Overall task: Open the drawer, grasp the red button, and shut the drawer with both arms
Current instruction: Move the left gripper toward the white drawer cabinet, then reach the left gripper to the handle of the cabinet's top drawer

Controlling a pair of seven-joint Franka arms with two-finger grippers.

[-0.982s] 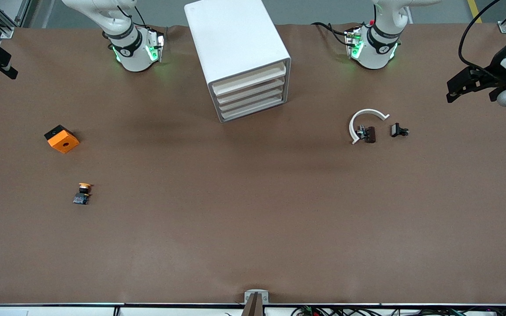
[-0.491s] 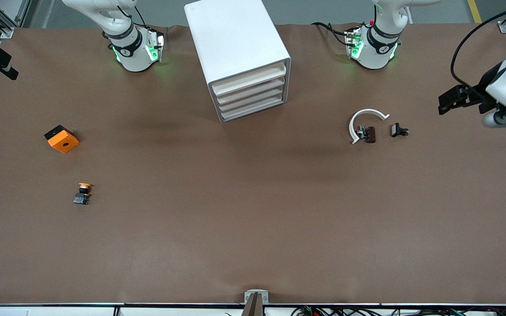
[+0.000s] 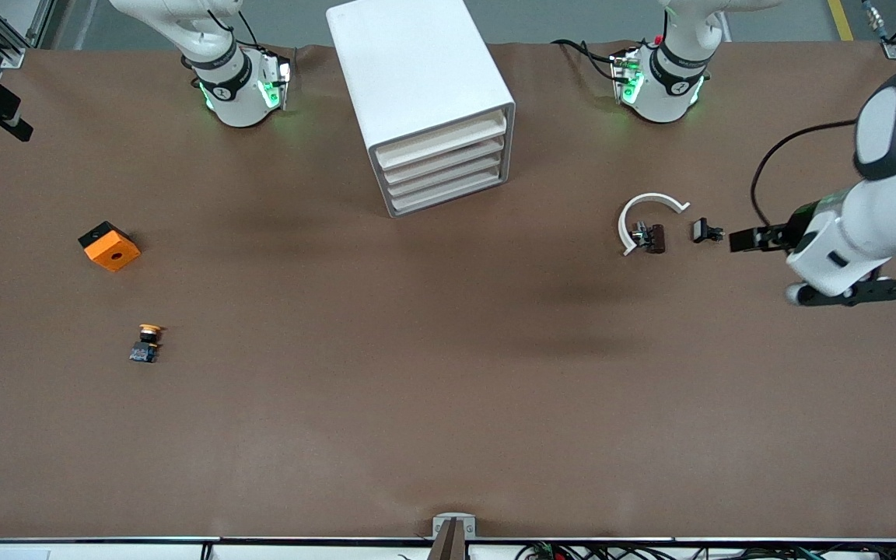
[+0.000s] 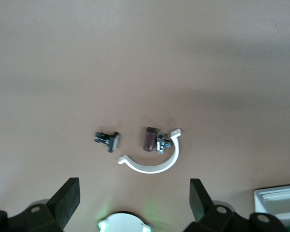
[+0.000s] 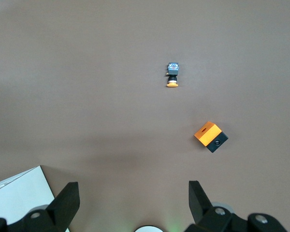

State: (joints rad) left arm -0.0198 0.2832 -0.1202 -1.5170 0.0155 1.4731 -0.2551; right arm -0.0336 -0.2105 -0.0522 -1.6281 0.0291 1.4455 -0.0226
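Brown covering on the table (image 3: 448,404).

White cabinet (image 3: 417,78) stands between the two arm bases. All four drawers (image 3: 444,167) are shut flush.

My left hand (image 3: 737,239) is over bare table toward the left arm's end, level with the small black part (image 3: 705,231) and close to it. The fingers are spread wide with nothing between them. In the left wrist view the two fingers frame the small black part, a dark cylinder piece (image 3: 654,238) and a white curved clip (image 3: 642,206). The cylinder piece touches the clip's inner side. The black part lies apart from both.

My right hand (image 3: 8,124) waits at the table edge, at the right arm's end. Its fingers are also spread and hold nothing.

Orange cube (image 3: 110,247) with a hole lies toward the right arm's end. The orange-capped button (image 3: 146,342) lies nearer the front camera than the cube, on its side.

Red-capped button: not visible in any view, so I cannot tell where it is.
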